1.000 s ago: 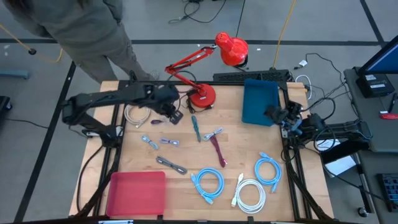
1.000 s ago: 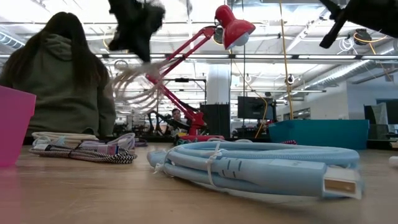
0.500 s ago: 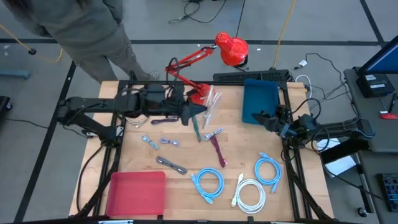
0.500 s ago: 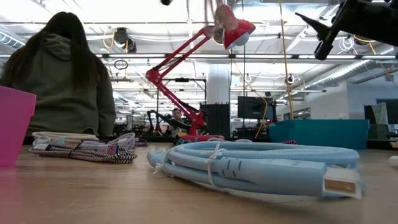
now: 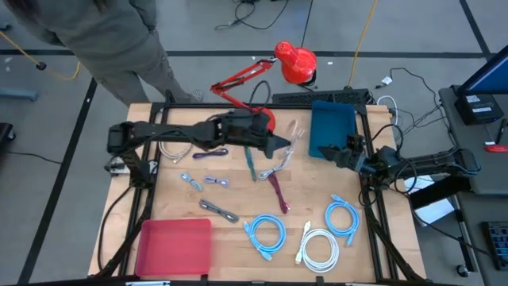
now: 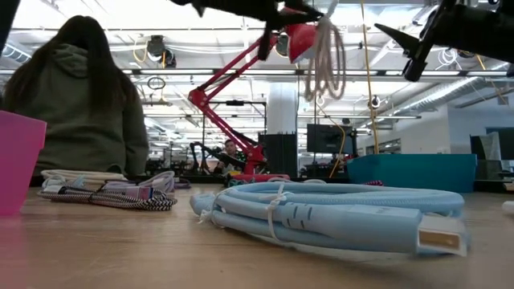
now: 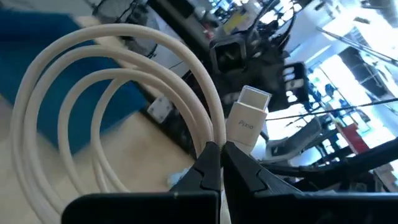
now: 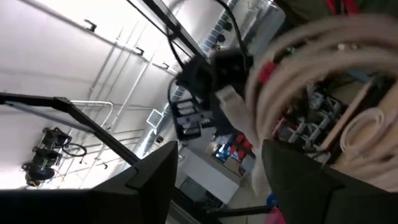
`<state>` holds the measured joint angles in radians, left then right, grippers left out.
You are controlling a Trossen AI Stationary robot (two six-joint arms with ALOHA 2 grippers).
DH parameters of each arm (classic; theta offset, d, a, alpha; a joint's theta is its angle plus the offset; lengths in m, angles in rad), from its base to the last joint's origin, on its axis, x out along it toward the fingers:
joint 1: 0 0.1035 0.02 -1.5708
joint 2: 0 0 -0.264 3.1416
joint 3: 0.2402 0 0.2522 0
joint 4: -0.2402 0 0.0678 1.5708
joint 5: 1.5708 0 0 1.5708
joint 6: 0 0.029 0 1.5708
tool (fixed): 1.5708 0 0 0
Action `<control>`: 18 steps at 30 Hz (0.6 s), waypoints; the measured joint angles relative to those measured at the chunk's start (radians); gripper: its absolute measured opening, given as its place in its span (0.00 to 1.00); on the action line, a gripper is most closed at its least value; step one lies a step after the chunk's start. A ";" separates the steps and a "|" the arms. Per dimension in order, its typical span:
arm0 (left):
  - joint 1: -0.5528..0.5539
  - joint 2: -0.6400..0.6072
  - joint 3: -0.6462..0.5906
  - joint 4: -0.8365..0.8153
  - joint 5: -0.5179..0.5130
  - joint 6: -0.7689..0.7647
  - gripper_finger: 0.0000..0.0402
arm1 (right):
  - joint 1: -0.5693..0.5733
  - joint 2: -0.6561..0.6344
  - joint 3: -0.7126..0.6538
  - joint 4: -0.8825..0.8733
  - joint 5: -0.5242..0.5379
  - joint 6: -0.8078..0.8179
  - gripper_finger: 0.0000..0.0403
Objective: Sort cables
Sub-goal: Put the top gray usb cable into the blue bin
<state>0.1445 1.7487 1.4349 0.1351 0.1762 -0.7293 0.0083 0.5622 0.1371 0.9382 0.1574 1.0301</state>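
My left gripper point(image 5: 279, 144) is over the table's middle, shut on a coiled beige cable point(image 5: 292, 141) that hangs in the air point(image 6: 325, 56) near the teal bin point(image 5: 332, 131). My right gripper point(image 5: 343, 152) stands open at the bin's near edge, facing the coil point(image 8: 323, 62) without touching it. On the table lie light-blue coils point(image 5: 266, 235) point(image 5: 342, 216), a white coil point(image 5: 319, 249), a maroon cable point(image 5: 278, 193), a teal one point(image 5: 250, 164), a purple one point(image 5: 210, 155) and another beige coil point(image 5: 175, 148). My left gripper pinches several strands of the beige coil point(image 7: 208, 134) between its two shut fingertips, right beside the white plug point(image 7: 245, 121). The coil point(image 6: 325, 60) hangs below the fingers, lifted clear of the table, its loops point(image 7: 93, 87) spreading away from the fingers.
A pink bin point(image 5: 175, 246) stands at the near left corner. A red desk lamp point(image 5: 262, 95) rises at the far edge behind the left arm. A person point(image 6: 76, 104) stands beyond the far left corner. Short bundled cables point(image 5: 218, 210) lie left of centre.
My left gripper has carried the beige coil from the table's far left toward the right, up to the teal bin, with the coil swinging below it. My right gripper has opened and edged slightly toward the table's middle.
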 joint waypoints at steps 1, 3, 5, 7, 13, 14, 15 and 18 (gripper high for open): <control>0.000 0.019 0.033 -0.003 0.011 0.010 0.00 | 0.000 0.009 0.000 0.000 -0.002 0.015 0.56; -0.002 0.063 0.113 -0.031 0.031 0.038 0.00 | 0.000 0.029 0.000 0.000 0.000 0.047 0.56; -0.004 0.104 0.201 -0.094 0.053 0.067 0.00 | 0.000 0.046 0.000 0.008 0.018 0.065 0.56; -0.011 0.149 0.289 -0.184 0.063 0.102 0.00 | 0.000 0.061 0.000 0.034 0.032 0.065 0.57; -0.038 0.246 0.456 -0.356 0.086 0.169 0.00 | 0.000 0.094 0.000 0.113 0.056 0.058 0.56; -0.044 0.254 0.468 -0.363 0.087 0.171 0.00 | 0.000 0.095 0.000 0.113 0.056 0.058 0.56; -0.049 0.265 0.476 -0.366 0.089 0.173 0.00 | 0.000 0.096 0.000 0.112 0.056 0.058 0.56; -0.061 0.281 0.480 -0.368 0.108 0.173 0.00 | 0.000 0.105 0.000 0.111 0.054 0.058 0.57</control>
<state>0.0840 2.0299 1.9152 -0.2325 0.2844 -0.5562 0.0082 0.6677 0.1368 1.0492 0.2119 1.0885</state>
